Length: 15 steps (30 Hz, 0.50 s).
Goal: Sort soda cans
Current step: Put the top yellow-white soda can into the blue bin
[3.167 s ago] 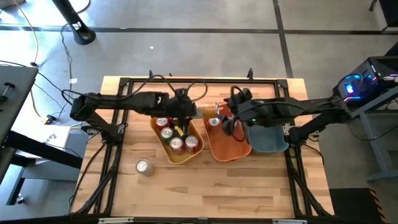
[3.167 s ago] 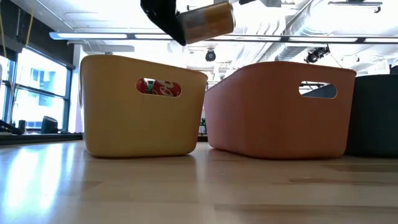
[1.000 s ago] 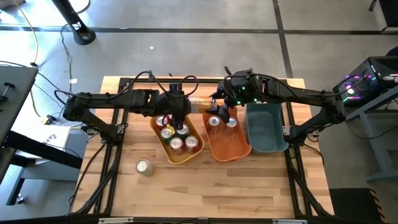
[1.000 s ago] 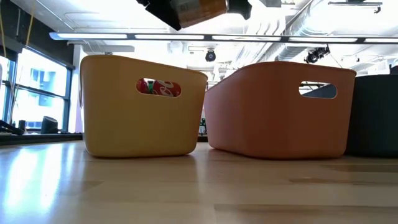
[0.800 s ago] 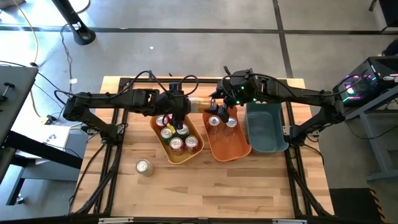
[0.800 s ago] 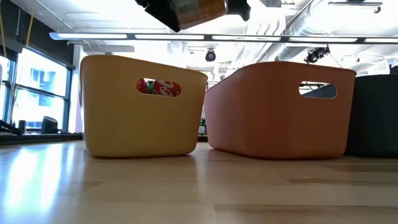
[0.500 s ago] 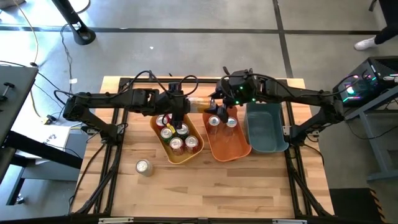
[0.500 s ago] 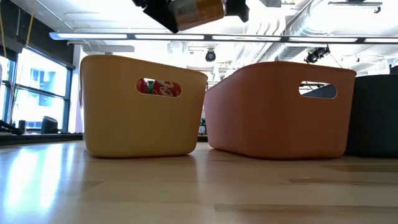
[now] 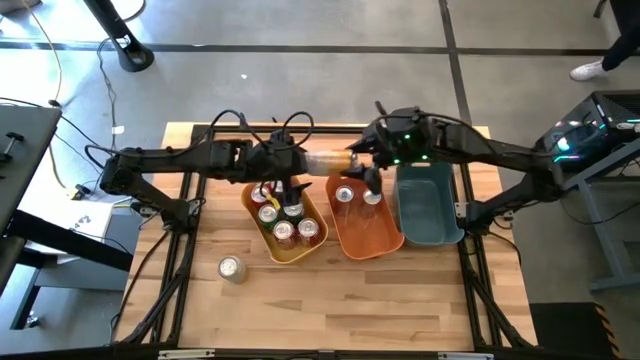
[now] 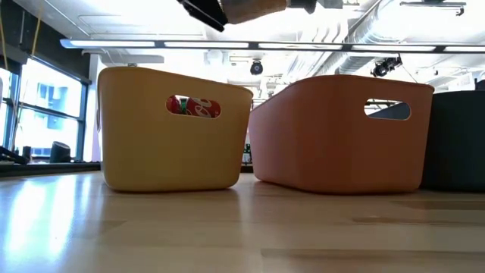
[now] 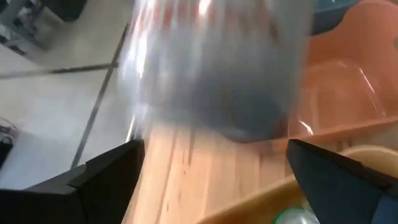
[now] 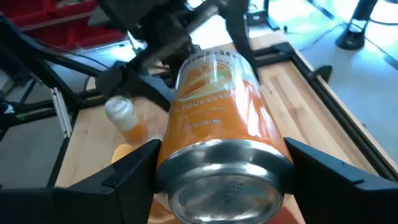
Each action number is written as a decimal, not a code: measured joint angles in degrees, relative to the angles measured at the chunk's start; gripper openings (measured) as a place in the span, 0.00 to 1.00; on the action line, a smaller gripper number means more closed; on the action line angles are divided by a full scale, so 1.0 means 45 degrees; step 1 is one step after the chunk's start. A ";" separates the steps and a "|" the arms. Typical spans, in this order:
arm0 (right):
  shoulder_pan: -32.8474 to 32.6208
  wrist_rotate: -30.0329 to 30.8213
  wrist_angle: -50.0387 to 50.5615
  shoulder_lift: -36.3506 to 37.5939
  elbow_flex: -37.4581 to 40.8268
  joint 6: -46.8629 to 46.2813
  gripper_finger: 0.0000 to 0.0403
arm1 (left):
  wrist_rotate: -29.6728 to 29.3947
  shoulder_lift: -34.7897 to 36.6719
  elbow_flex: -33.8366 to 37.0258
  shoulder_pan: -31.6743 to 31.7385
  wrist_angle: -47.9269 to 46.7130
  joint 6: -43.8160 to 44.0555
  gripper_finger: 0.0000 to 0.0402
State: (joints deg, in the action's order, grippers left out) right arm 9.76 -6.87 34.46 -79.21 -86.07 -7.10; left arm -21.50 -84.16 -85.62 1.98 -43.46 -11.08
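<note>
Two arms meet above the far side of the table (image 9: 400, 300), over the gap between the yellow bin (image 9: 283, 245) and the orange bin (image 9: 368, 240).

Orange can (image 9: 325, 162) lies on its side in the air between them, well above the bin rims. In the low view only its underside shows at the upper edge (image 10: 254, 9).

Right end effector (image 9: 352, 160) is closed on the can's silver-topped end; in the right wrist view both dark fingers (image 12: 127, 171) press against the can (image 12: 217, 118) on either side.

Left end effector (image 9: 296, 162) sits at the can's other end. In the left wrist view its fingers (image 11: 106, 180) stand wide apart, with the blurred can (image 11: 214, 65) close in front and clear space at each side. Fingers wide, not gripping.

Yellow bin holds several upright red cans (image 9: 283, 231); one shows through the bin's handle slot in the low view (image 10: 193, 107). Orange bin holds two upright cans (image 9: 345, 196) near its far end. Teal bin (image 9: 428, 210) stands just beside the orange bin. One lone can (image 9: 231, 268) stands upright on the table, near the front of the yellow bin, apart from it.
</note>
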 joint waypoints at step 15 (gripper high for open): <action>-0.1340 0.3112 0.0246 0.2345 0.1697 -0.1431 0.71 | 0.5385 0.4228 0.6930 0.2001 1.1870 0.6845 0.98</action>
State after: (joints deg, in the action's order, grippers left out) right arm 3.73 7.13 35.57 -68.66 -78.44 -13.54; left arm 2.73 -65.14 -54.44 10.98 9.95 19.72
